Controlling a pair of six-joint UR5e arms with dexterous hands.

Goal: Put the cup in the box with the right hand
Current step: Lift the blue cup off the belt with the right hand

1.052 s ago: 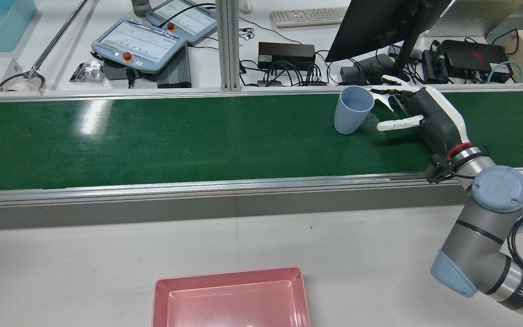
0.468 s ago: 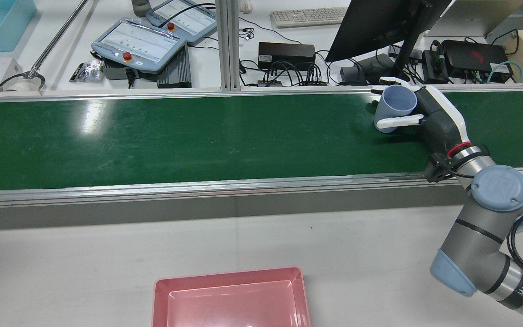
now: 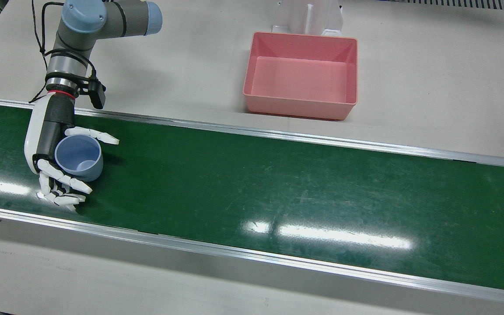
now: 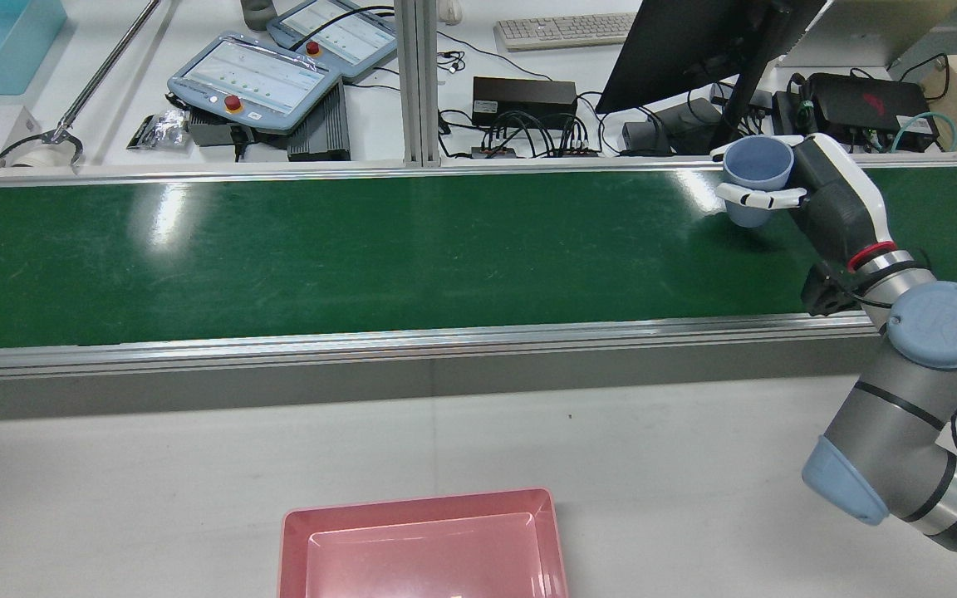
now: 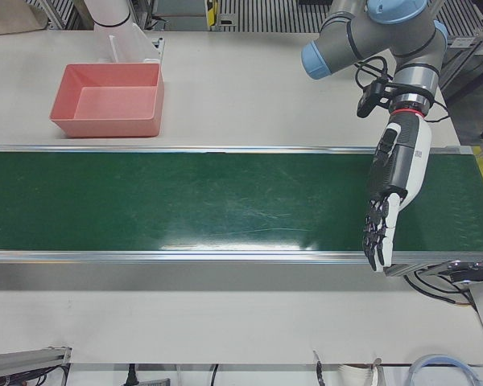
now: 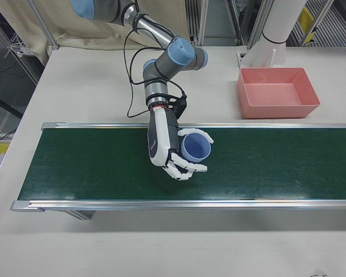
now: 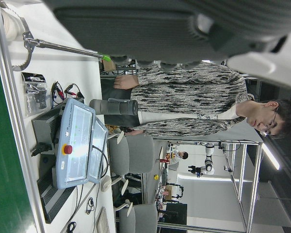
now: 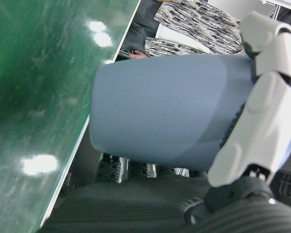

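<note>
A light blue cup (image 3: 79, 155) stands upright with its mouth up in my right hand (image 3: 50, 140), whose fingers (image 3: 66, 181) and thumb wrap its sides over the green belt (image 3: 278, 188). The same grasp shows in the rear view, cup (image 4: 757, 166) and hand (image 4: 836, 199), and in the right-front view (image 6: 195, 147). The cup (image 8: 165, 116) fills the right hand view. The empty pink box (image 3: 300, 104) stands on the white table beyond the belt, also in the rear view (image 4: 420, 501). My left hand (image 5: 390, 201) hangs open and empty over the belt's far end.
Aluminium rails (image 3: 278, 135) border the belt on both sides. Behind the belt in the rear view are teach pendants (image 4: 254, 79), a monitor (image 4: 694, 41) and cables. A person (image 7: 194, 102) stands beyond the station.
The cup rode right along the belt into my right hand. The hand closed on it and has shifted right and toward the belt's far edge with it.
</note>
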